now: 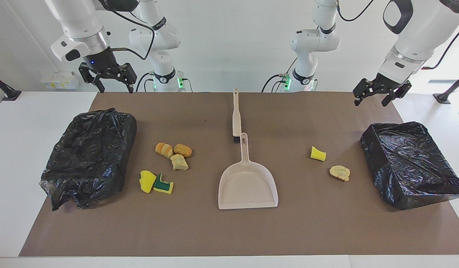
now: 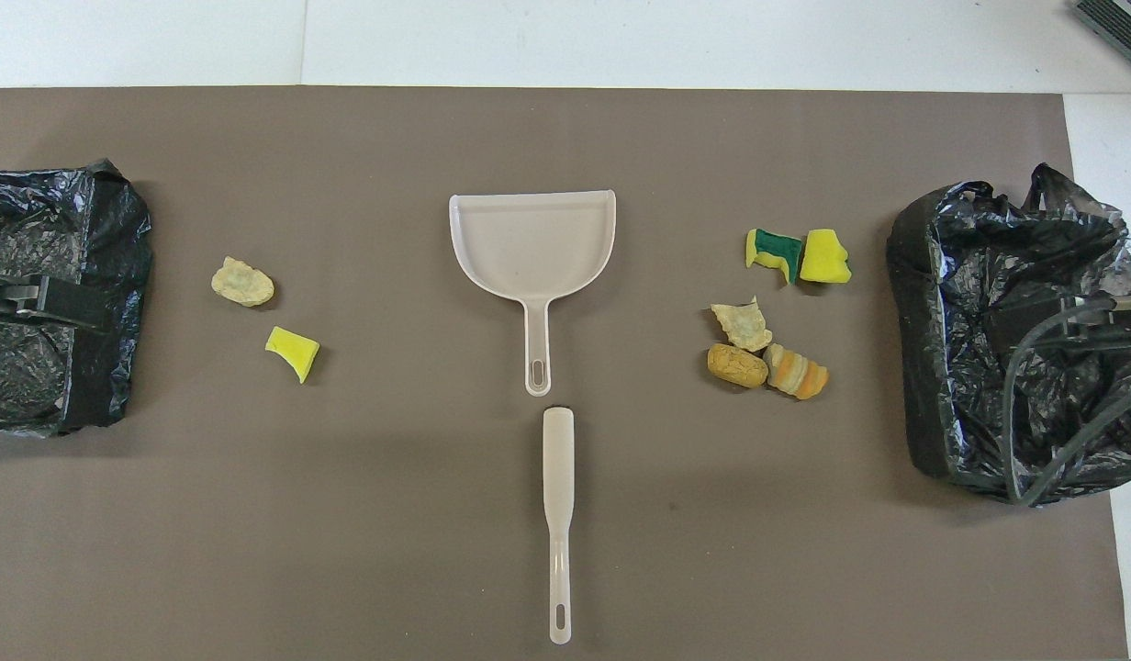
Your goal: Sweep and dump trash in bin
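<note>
Two robot arms are waiting above opposite ends of a bench covered by a brown mat [image 1: 214, 230].

The right hand [image 1: 112, 80] is hanging in the air with its fingers spread wide and nothing between them. The left hand [image 1: 380, 95] is likewise hanging with its fingers apart, gripping nothing.

A black-lined bin [image 1: 89, 158] is sitting directly below the right hand, at that arm's end of the bench. A second black-lined bin [image 1: 410, 163] is sitting directly below the left hand, at the other end.

Midway between the two hands, a beige brush [image 1: 236, 115] is lying closest to the robots, its bristle end almost touching the handle of a beige dustpan [image 1: 248, 186]. The dustpan is lying flat just farther out, mouth pointing away from the robots.

The trash is lying in two groups on the mat. Five scraps [image 1: 170, 163] are clustered between the dustpan and the bin under the right hand: three bread-like chunks nearer the robots, then a yellow sponge piece and a green-and-yellow sponge piece touching each other farther out. Two scraps are lying apart between the dustpan and the bin under the left hand: a yellow sponge piece [image 1: 318, 153], then a pale bread-like chunk [image 1: 340, 172] farther out, closer to that bin.
</note>
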